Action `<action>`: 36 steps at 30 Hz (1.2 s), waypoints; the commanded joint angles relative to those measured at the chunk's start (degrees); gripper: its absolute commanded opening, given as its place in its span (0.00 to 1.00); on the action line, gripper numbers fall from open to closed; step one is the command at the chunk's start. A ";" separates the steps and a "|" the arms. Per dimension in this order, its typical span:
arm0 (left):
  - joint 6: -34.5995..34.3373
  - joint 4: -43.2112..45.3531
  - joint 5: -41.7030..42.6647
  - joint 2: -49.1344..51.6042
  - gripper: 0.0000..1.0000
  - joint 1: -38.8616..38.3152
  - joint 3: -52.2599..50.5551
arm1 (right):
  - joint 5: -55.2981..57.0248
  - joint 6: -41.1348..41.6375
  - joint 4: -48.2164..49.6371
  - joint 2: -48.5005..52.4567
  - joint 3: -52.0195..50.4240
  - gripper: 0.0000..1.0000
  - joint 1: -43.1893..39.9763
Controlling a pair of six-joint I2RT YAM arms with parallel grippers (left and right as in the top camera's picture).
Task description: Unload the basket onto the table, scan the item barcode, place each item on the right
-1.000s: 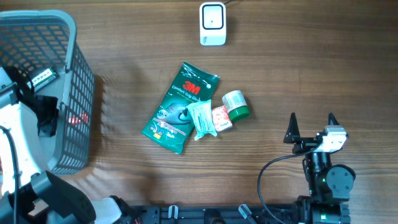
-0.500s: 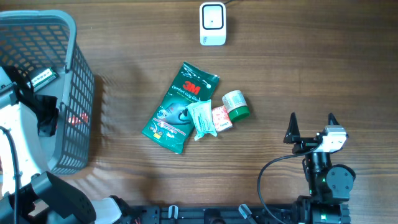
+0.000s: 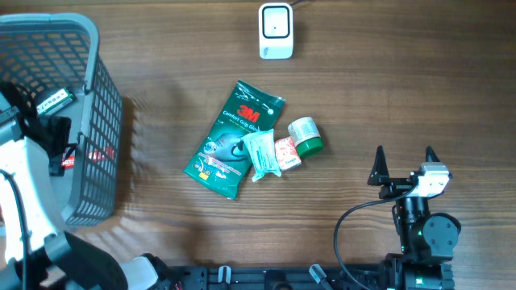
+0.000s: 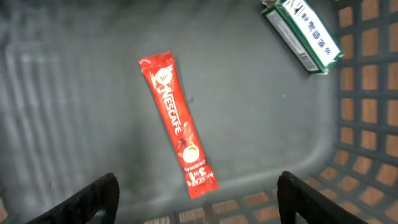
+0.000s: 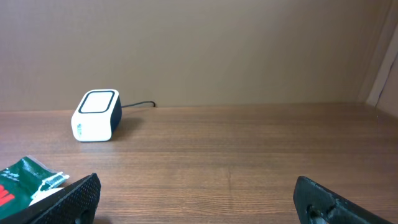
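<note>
My left gripper (image 4: 198, 200) hangs open inside the grey basket (image 3: 103, 121), at the table's left edge. A red Nescafe sachet (image 4: 179, 124) lies flat on the basket floor just ahead of the open jaws, touching neither finger. A green and white box (image 4: 302, 32) lies in the basket's far corner. The white scanner (image 3: 275, 31) stands at the back of the table, also in the right wrist view as the scanner (image 5: 96, 115). My right gripper (image 3: 403, 163) stands open and empty at the front right, away from all items.
On the table's middle lie a green 3M packet (image 3: 233, 138), a small white-green sachet (image 3: 260, 153), a red-white box (image 3: 287, 152) and a green-capped bottle (image 3: 306, 134), bunched together. The basket's lattice wall (image 4: 367, 93) rises on the right of the left gripper.
The left gripper's jaws have opened and the arm has shifted slightly inside the basket; the red sachet now lies free on the basket floor. The right arm has not moved.
</note>
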 commanded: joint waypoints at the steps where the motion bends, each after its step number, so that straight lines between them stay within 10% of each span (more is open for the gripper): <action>1: -0.11 1.40 -1.25 7.41 0.50 0.61 -0.24 | 0.55 -1.01 0.13 -0.46 -0.04 1.00 0.09; 13: 0.13 3.30 -1.20 23.26 0.57 0.96 -0.26 | 0.55 -1.01 0.13 -0.46 -0.04 1.00 0.09; 14: 0.42 3.65 -1.20 24.24 0.44 0.96 -0.26 | 0.55 -0.98 0.13 -0.46 -0.04 1.00 0.09; 15: 0.57 3.48 -1.20 25.07 0.04 0.96 -0.28 | 0.55 -1.01 0.13 -0.46 -0.04 1.00 0.09; 18: 3.80 3.54 -1.16 25.14 0.04 0.90 -0.24 | 0.55 -1.01 0.13 -0.46 -0.04 1.00 0.09; 22: 12.59 2.80 -0.72 18.58 0.04 0.98 3.50 | 0.55 -1.01 0.13 -0.46 -0.04 1.00 0.09; 31: 7.65 8.79 10.69 -14.14 0.04 0.96 5.99 | 0.55 -1.01 0.11 -0.46 -0.04 1.00 0.09; 36: 6.10 10.10 32.70 -26.67 0.04 -1.79 5.97 | 0.55 -1.01 0.13 -0.46 -0.04 0.99 0.09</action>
